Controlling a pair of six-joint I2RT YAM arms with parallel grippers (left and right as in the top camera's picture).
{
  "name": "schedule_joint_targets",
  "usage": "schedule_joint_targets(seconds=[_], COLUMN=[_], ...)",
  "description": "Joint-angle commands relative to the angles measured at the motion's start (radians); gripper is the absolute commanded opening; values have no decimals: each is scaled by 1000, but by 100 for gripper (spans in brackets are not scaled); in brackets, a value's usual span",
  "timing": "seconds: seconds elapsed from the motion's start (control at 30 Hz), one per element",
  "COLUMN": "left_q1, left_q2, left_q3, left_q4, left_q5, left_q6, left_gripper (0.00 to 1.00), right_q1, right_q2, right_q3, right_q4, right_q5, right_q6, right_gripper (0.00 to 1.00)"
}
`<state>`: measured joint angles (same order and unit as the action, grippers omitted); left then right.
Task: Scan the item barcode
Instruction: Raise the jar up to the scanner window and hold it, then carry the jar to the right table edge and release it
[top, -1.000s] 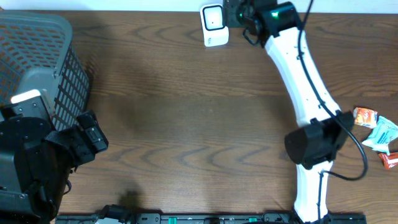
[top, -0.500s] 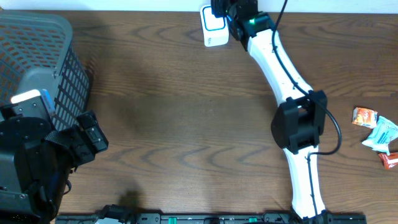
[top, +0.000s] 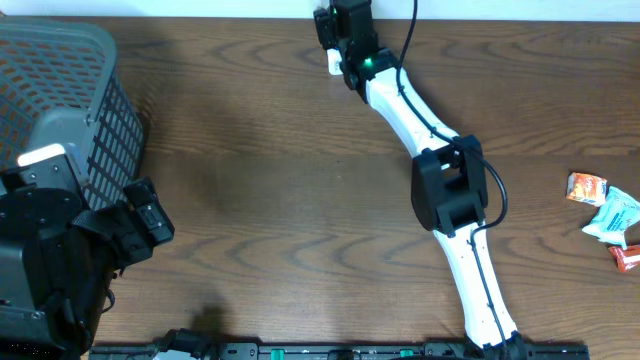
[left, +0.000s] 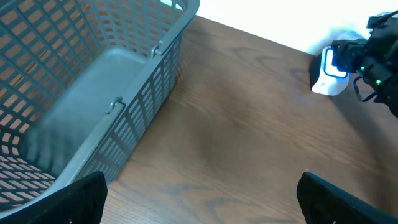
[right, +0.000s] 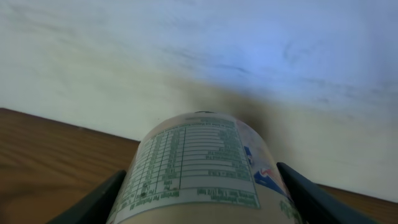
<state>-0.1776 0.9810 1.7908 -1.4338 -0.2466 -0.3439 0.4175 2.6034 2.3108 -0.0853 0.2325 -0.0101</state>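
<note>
In the right wrist view a pale cylindrical container (right: 199, 165) with a printed nutrition table lies lengthwise between my two dark fingers (right: 93, 202). My right gripper (right: 202, 199) is shut on it and faces a white wall. From overhead, the right gripper (top: 345, 35) hangs at the table's far edge over the white scanner (top: 331, 63), hiding most of it. The left wrist view shows the scanner (left: 328, 73) glowing blue beside the right gripper (left: 372, 55). My left gripper (left: 199, 208) stands wide open over bare wood, next to the basket.
A grey plastic basket (top: 60, 90) fills the left side, its rim (left: 155, 50) close to my left arm. Several snack packets (top: 605, 210) lie at the right edge. The white right arm (top: 430, 150) stretches diagonally across the table's middle.
My right arm has swung left along the far edge, carrying the container from the scanner's right side to directly over it. The left arm has not moved.
</note>
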Motion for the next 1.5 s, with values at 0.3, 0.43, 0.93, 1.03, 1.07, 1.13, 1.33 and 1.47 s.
schedule_joint_targets(seconds=[0.3,0.43,0.93,1.03,1.07,1.13,1.33,1.47], left_q1=[4,4,4,4,4,4,4,4], left_q2=[5,5,5,5,5,5,5,5], left_q3=[-9,-9,-9,-9,-9,-9,-9,-9], left_q4=[-2,-2,-2,-2,-2,-2,-2,-2], left_q5=[-16,-16,-16,-16,-16,-16,-16,-16], left_q6=[-10,-10,-10,-10,-10,-10,-10,-10], left_gripper=[98,98,98,98,98,98,98,98], right_q1=[5,4,14,26,28,29,29,22], right_q2=[0,1,50,48,47,37,-66,-167], right_q3=[9,9,-2,-2,-2,-2,-2,-2], right_q4=[-4,4,143,153,153,140,-49,-292], right_q5=[103,103,165,190,189,200,208,212], right_q6=[-33,-33,-123,-156,-174,-182,-172,-115], right_gripper=[32,32,33,32,33,34,34,35])
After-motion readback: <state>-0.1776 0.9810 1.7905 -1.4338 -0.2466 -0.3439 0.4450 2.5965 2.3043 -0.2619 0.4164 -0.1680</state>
